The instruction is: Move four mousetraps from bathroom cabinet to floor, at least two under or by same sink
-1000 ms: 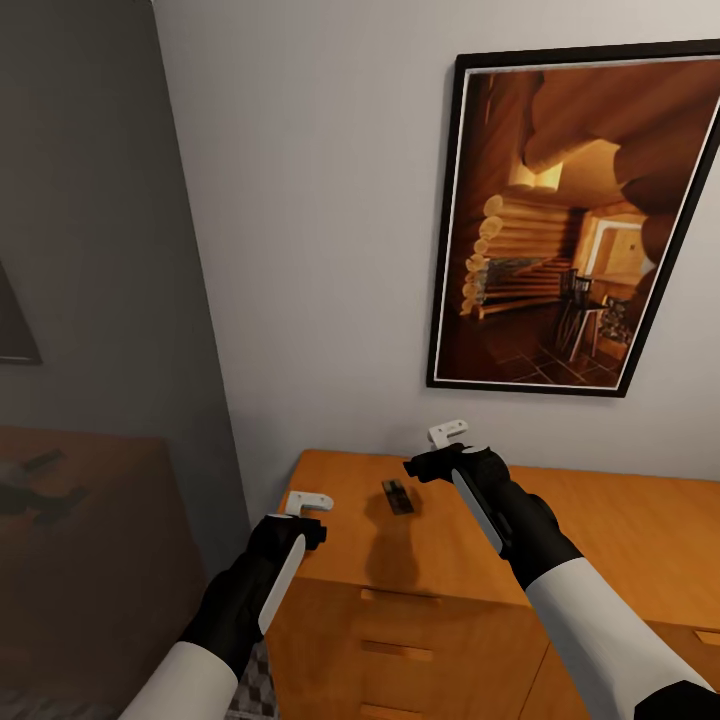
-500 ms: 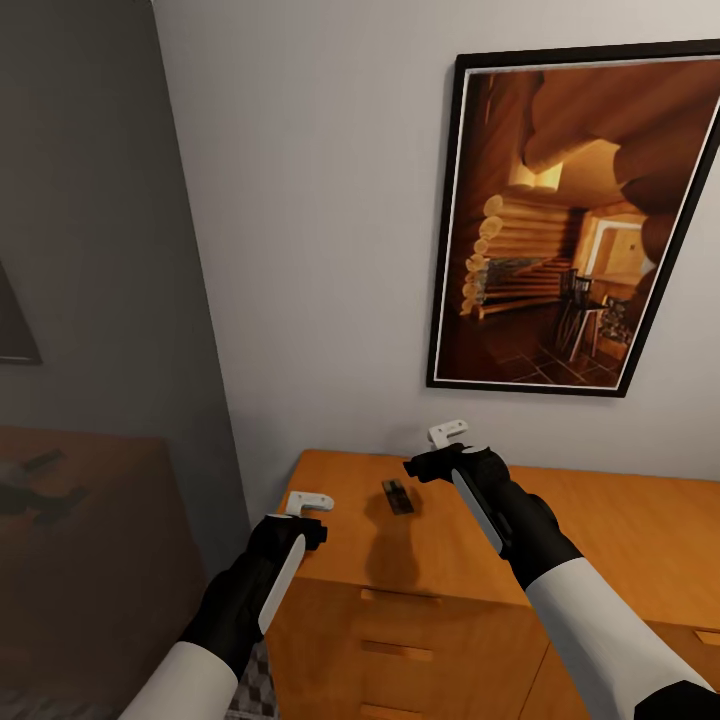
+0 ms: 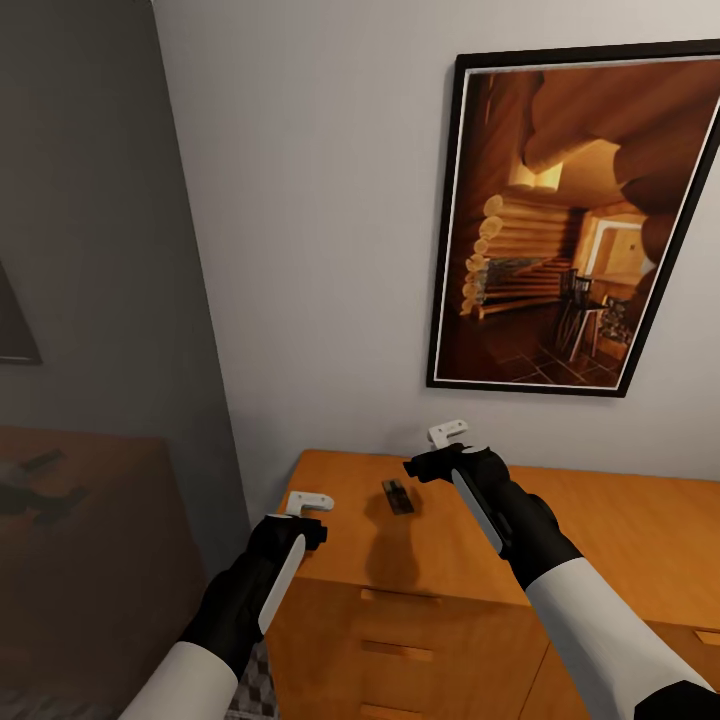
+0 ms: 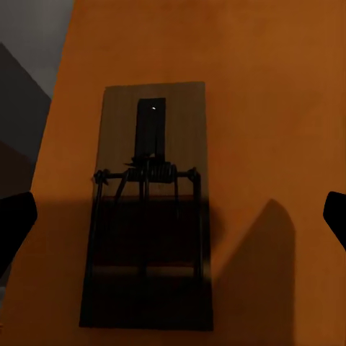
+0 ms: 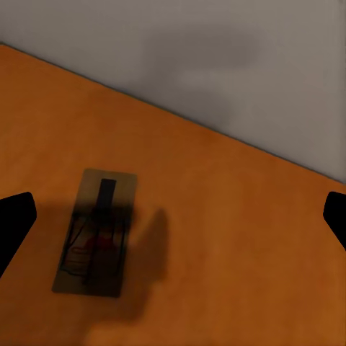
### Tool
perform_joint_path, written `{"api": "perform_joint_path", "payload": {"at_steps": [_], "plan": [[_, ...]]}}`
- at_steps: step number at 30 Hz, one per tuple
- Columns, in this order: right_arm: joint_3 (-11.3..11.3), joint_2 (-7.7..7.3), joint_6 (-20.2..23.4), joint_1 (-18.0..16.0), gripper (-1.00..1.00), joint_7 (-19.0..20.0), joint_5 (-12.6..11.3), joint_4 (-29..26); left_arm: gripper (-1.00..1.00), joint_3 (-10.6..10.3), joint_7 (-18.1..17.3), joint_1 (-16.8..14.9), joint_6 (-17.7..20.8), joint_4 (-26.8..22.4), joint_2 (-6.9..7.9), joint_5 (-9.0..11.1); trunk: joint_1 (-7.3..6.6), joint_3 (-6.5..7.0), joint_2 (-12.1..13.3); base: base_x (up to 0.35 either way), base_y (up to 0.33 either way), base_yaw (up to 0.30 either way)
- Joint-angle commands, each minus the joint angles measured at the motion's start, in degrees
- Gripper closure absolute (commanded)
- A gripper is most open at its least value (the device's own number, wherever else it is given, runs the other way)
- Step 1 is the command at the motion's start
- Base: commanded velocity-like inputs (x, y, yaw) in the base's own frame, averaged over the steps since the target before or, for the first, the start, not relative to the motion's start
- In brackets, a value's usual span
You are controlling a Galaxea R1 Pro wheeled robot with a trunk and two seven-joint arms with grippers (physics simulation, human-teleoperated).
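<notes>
With nothing shifting over the past second, both pincers, left point(image 3: 305, 515) and right point(image 3: 432, 452), are hanging open and empty beside a lone mousetrap point(image 3: 397, 496) lying untouched on the cabinet point(image 3: 620, 540) worktop, the pickup not yet begun.

Dark-brown mousetrap point(image 3: 397, 496) on orange-brown cabinet point(image 3: 620, 540) — grey wall point(image 3: 320, 250), black-framed picture point(image 3: 575, 220).

Left end effector point(image 3: 303, 518) open, forearm raised; right end effector point(image 3: 432, 452) open, arm extended forward.
</notes>
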Motion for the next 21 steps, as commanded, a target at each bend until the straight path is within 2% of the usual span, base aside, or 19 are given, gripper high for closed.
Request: {"api": "perform_joint_path", "payload": {"at_steps": [1,10,16,21], "plan": [[0.1,-0.06,0.2,-0.1,-1.00,-0.2,-0.4,-0.1,-1.00,-0.1,0.5,0.0,0.2,-0.1,0.00,0.5,0.01,-0.09,-0.1,0.000,0.000,0.000],[0.1,-0.06,0.2,-0.1,-1.00,-0.2,-0.4,-0.1,-1.00,-0.1,0.5,0.0,0.2,-0.1,0.00,0.5,0.01,-0.09,-0.1,0.000,0.000,0.000],[0.1,-0.06,0.2,-0.1,-1.00,-0.2,-0.5,-0.1,-1.00,-0.1,0.4,0.0,0.2,-0.1,0.00,0.4,1.33,-1.16,-2.5,0.000,0.000,0.000],[0.1,-0.06,0.2,-0.1,-1.00,-0.2,-0.5,-0.1,-1.00,-0.1,0.5,0.0,0.2,-0.1,0.00,0.5,1.33,-1.16,-2.5,0.000,0.000,0.000]]}}
